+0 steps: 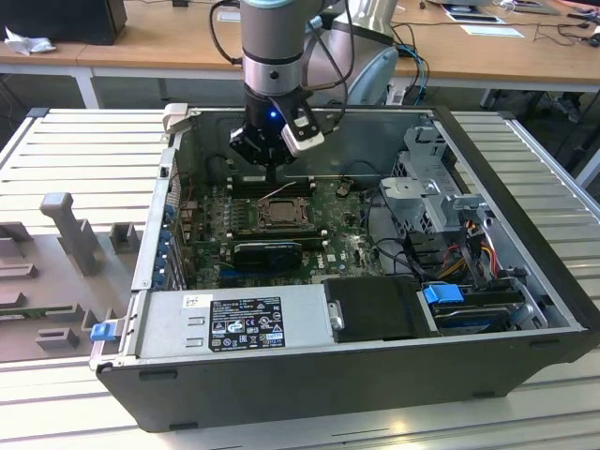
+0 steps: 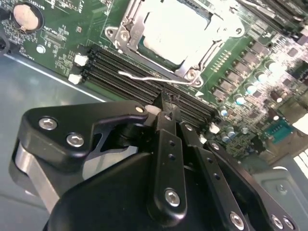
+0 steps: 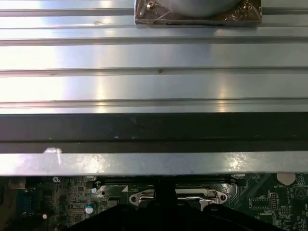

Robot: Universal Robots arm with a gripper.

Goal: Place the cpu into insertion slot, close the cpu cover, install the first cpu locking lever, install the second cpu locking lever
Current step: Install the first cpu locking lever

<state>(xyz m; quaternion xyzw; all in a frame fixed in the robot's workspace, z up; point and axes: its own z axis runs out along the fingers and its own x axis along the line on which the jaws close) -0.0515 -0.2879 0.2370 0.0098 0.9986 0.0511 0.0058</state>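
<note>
The cpu (image 2: 175,29), with its silver-grey top, lies in the insertion slot (image 1: 281,214) on the green motherboard. The cpu cover (image 2: 126,19), a silver frame, lies flat around the chip. One thin wire locking lever (image 2: 144,77) stands loose across the black memory slots, beside the socket's edge. My gripper (image 2: 167,108) hangs just above those slots with its black fingers (image 2: 166,144) drawn together, tips right beside the wire; nothing shows between them. In the exterior view the gripper (image 1: 272,178) points down at the socket's far edge. The first wrist view shows the socket frame (image 3: 175,195) beyond the fingers.
Black memory slots (image 2: 125,72) run under the fingertips. A long black expansion card (image 1: 267,251) lies on the socket's near side, and the power supply (image 1: 234,323) fills the case front. A drive cage (image 1: 431,178) and cables crowd the exterior view's right. Case walls (image 1: 159,206) ring the board.
</note>
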